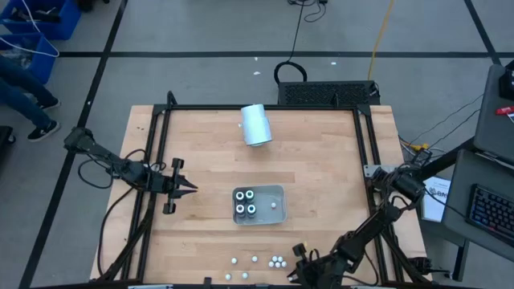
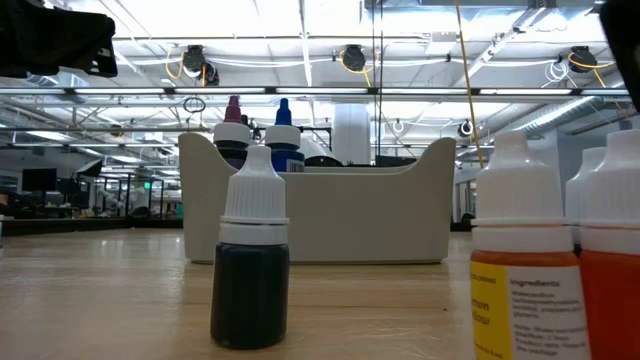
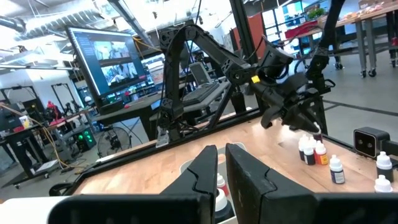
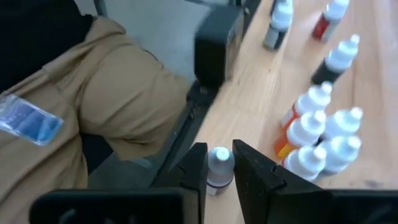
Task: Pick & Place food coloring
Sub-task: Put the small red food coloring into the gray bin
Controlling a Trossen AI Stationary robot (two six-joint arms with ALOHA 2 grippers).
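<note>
Table: wooden top [image 1: 321, 160], grey tray [image 1: 277, 193] mid-board.
Right gripper [image 4: 219, 163]: I see it clamped on a food coloring bottle [image 4: 219, 167].
Left gripper [image 1: 189, 187]: fingers together, empty.

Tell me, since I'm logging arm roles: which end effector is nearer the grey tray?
Left. The left end effector sits beside the grey tray; the right end effector is farther, near the table's front edge.

Right gripper [image 1: 299, 271] lies half cut off at the table's [image 1: 321, 160] near edge.
</note>
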